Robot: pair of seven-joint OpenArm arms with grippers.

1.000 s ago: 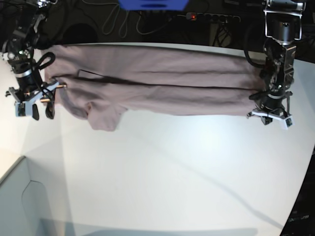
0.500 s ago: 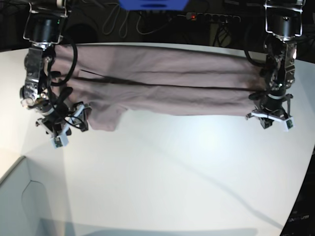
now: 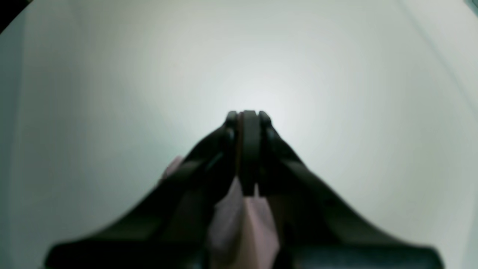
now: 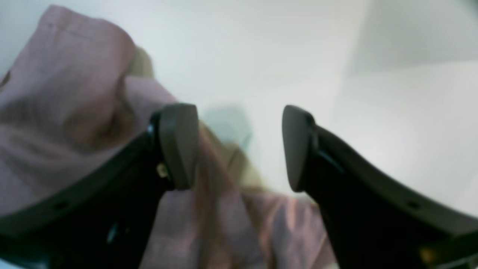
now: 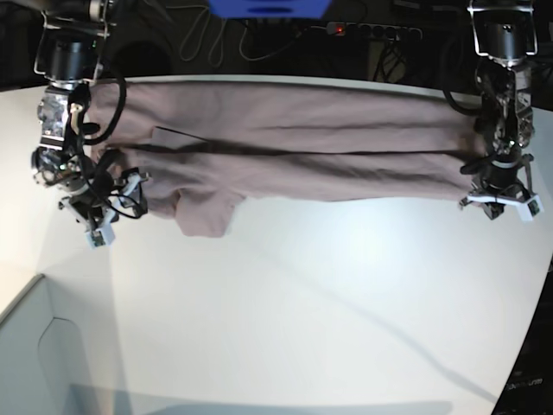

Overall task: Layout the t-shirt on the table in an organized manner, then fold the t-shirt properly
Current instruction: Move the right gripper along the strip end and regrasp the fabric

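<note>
Support surface: the table [image 5: 328,311], white, smooth, with a curved far edge. Lying directly on it: the t-shirt [image 5: 294,143], dusty mauve, spread as a long folded band along the far side, one sleeve flap protruding toward the near side at the band's left. A pale box-like corner piece [image 5: 34,363] adjoins the near left corner.

A dark background is seen beyond the far edge, from ten to two o'clock, where looping black cables [image 5: 207,39] are strewn. A blue object [image 5: 268,8] is cut off at twelve o'clock, and a power strip [image 5: 371,31] with a red light lies beside it. A pale box-like corner piece [image 5: 34,346] sits at seven o'clock.
</note>
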